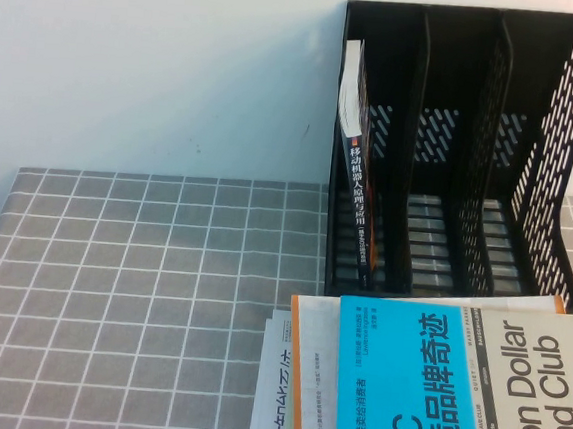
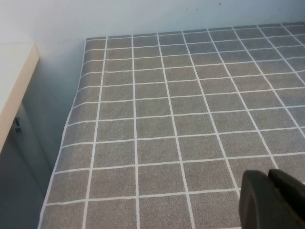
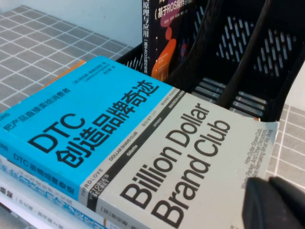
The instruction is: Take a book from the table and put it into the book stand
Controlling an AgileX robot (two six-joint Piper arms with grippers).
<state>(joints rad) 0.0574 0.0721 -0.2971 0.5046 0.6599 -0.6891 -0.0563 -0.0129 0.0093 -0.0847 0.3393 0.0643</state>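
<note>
The book (image 1: 356, 160) is already standing in the leftmost compartment of the book stand (image 1: 532, 166), leaning against the stand's left wall with its top edge rising above the front lip and its spine facing the near side. The main risk from here appears to be that lean: the book is tilting rather than sitting square, and a knock to the stand could probably slide its foot across the slotted floor until it drops flat or tips out the open front. A second risk lies in the stack of books (image 1: 422, 387) pressing close to the stand's near edge; an arm crossing low over them could drag the cyan-and-grey book (image 3: 143, 143) on top into the stand and shake the leaning book.

The left gripper (image 2: 274, 200) is hanging over bare checked table (image 2: 157, 119) on the left side, well apart from the stand, with only its dark tip showing and nothing between the fingers; they are closed. The right gripper (image 3: 276, 202) is hovering just above the near right corner of the cyan-and-grey cover, carrying nothing visible, its fingers likewise closed. Neither arm is appearing in the high view.
</note>
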